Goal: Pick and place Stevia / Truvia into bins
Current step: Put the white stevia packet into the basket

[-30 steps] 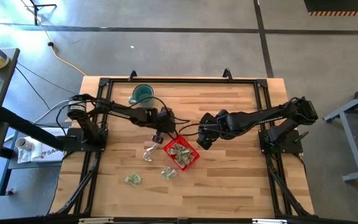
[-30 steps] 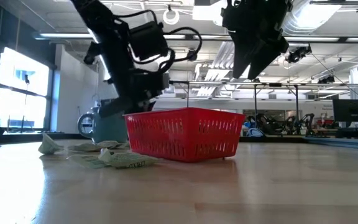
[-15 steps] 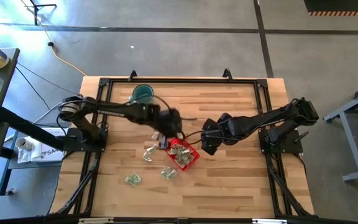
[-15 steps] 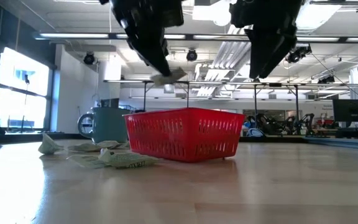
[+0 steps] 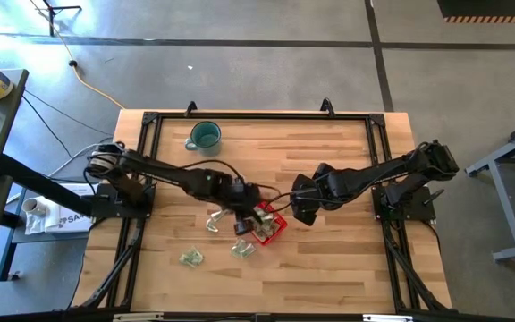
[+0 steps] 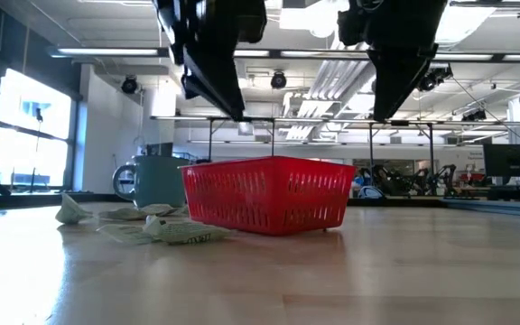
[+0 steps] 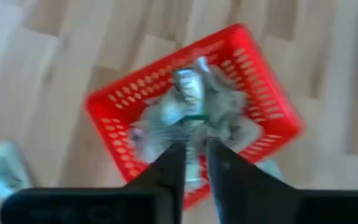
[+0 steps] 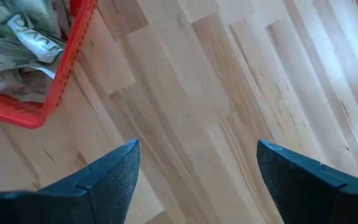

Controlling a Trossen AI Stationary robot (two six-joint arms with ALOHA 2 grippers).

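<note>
Wood table (image 5: 329,259), red bin (image 5: 276,226), perhaps 3 loose sachets (image 5: 190,258), mug (image 5: 204,136)

No lettering reads clearly: print on the sachets (image 8: 23,43) in the red bin (image 8: 67,56) is too crumpled to make out.

The pale wood counter (image 5: 329,259) stands on a grey concrete floor (image 5: 266,72) crossed by dark lines. A yellow cable (image 5: 97,87) trails across it. Bright windows (image 6: 25,135) line one wall, and strip lights (image 6: 314,56) run under the ceiling.
</note>
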